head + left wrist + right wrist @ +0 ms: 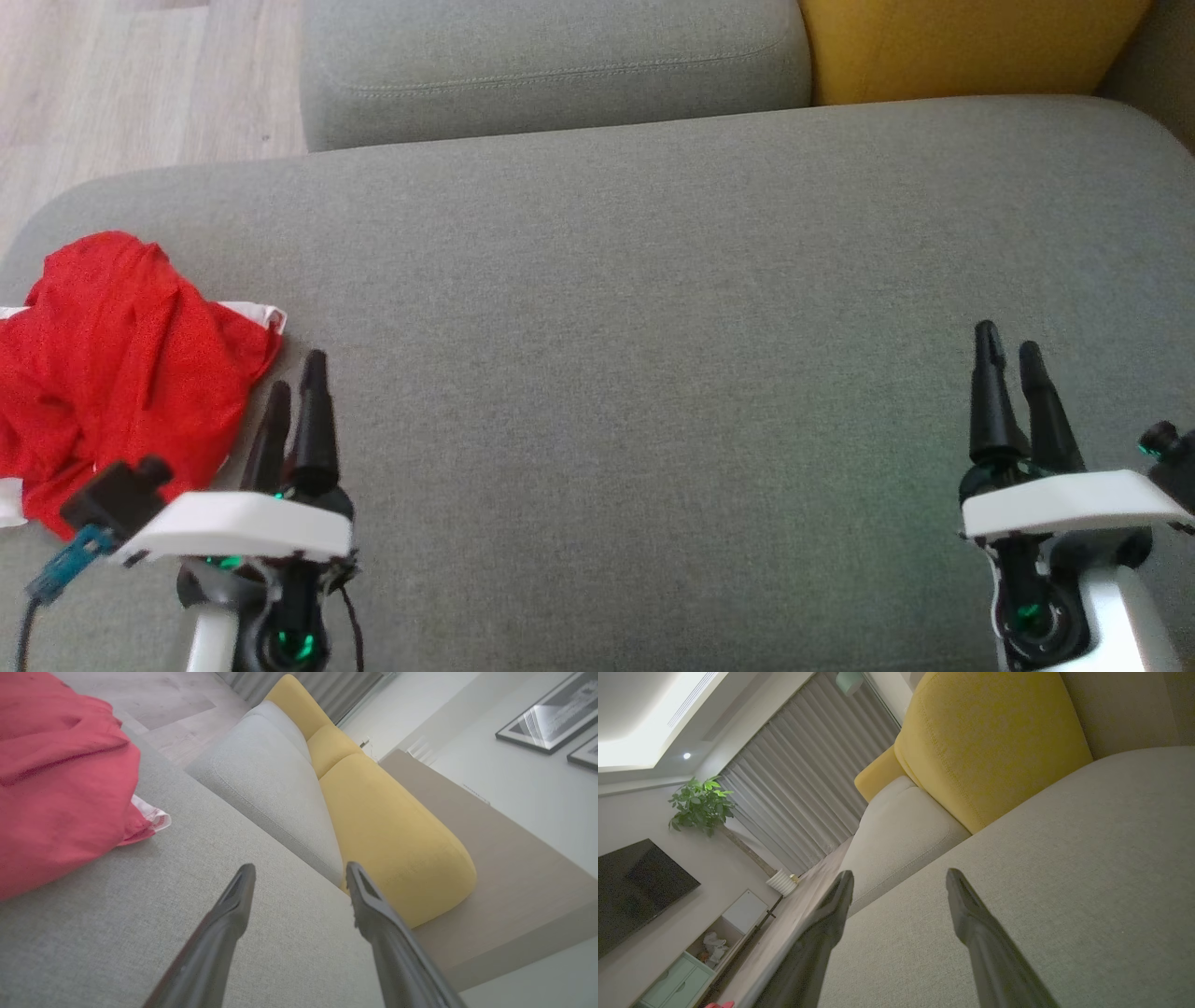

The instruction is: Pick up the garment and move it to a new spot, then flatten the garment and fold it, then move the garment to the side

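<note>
Basically nothing's done yet, as far as I can tell. The crumpled red fabric garment with white trim (121, 373) sits in a heap at the far left end of the grey fabric sofa seat cushion (653, 392). It's just beside the left gripper (297, 373), whose fingers are apart and empty. The right gripper (1007, 338) hovers well apart from it over bare cushion, fingers spread too, holding nothing. Pickup, move, flatten, fold, shift aside: all left to do.
</note>
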